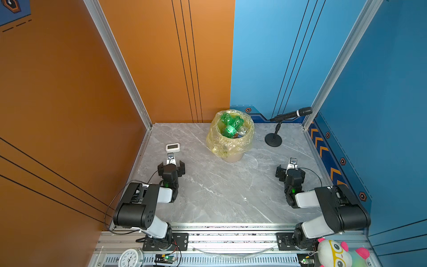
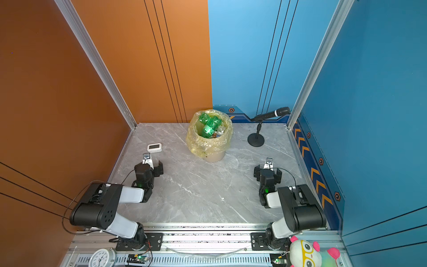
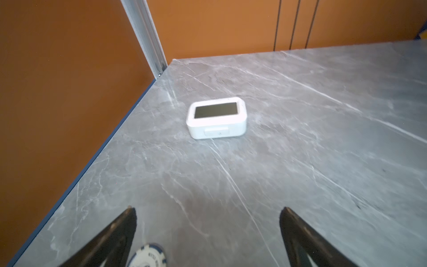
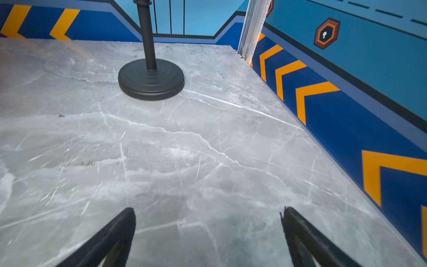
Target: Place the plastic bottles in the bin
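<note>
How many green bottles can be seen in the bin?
2, it seems: one green bottle by the far side of the bin, a second green bottle nearer its middle, beside a clear bottle. Others may lie hidden beneath.

Green bottles sit inside the yellow-lined bin, timer well left of it

Brightly, evenly lit from above, with faint soft shadows on the bench. Overexposed on the white timer ahead of the left end effector. Softly blurred in both wrist views, least sharp at the fingertips of the right end effector; bowed toward the edges.
</note>
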Action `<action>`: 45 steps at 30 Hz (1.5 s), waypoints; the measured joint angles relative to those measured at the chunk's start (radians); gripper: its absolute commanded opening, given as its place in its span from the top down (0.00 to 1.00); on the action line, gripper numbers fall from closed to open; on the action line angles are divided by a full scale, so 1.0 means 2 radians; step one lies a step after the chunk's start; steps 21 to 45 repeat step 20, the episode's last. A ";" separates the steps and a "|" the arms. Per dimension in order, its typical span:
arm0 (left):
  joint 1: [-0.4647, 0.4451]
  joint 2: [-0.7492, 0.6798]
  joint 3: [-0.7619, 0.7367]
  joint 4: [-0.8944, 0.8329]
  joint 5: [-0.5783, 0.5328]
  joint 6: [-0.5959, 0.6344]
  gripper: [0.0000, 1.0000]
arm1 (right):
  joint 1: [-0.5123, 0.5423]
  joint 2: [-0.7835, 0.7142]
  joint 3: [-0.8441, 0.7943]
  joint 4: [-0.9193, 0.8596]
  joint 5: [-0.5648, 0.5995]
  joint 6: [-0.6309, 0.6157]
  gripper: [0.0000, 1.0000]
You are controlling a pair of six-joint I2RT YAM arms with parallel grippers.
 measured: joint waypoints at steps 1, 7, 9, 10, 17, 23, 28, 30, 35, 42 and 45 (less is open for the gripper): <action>0.005 0.000 0.007 -0.013 0.007 -0.003 0.02 | -0.003 0.002 0.005 -0.005 -0.010 0.000 0.00; 0.002 0.003 0.013 -0.009 0.035 -0.004 0.02 | -0.015 0.000 0.056 -0.015 -0.044 0.001 0.00; 0.002 0.003 0.013 -0.008 0.038 -0.004 0.02 | -0.015 0.000 0.056 -0.016 -0.044 0.001 0.00; 0.002 0.003 0.013 -0.008 0.039 -0.003 0.03 | -0.015 0.000 0.056 -0.020 -0.045 0.001 0.00; -0.001 0.003 0.013 -0.008 0.047 -0.003 0.02 | -0.032 0.000 0.059 -0.043 -0.083 0.004 0.00; 0.000 0.003 0.013 -0.008 0.054 -0.003 0.02 | -0.034 0.000 0.062 -0.050 -0.100 0.004 0.00; 0.000 0.003 0.013 -0.008 0.054 -0.003 0.02 | -0.034 0.000 0.062 -0.050 -0.100 0.004 0.00; 0.000 0.003 0.013 -0.008 0.054 -0.003 0.02 | -0.034 0.000 0.062 -0.050 -0.100 0.004 0.00; 0.000 0.003 0.013 -0.008 0.054 -0.003 0.02 | -0.034 0.000 0.062 -0.050 -0.100 0.004 0.00; 0.000 0.003 0.013 -0.008 0.054 -0.003 0.02 | -0.034 0.000 0.062 -0.050 -0.100 0.004 0.00; 0.000 0.003 0.013 -0.008 0.054 -0.003 0.02 | -0.034 0.000 0.062 -0.050 -0.100 0.004 0.00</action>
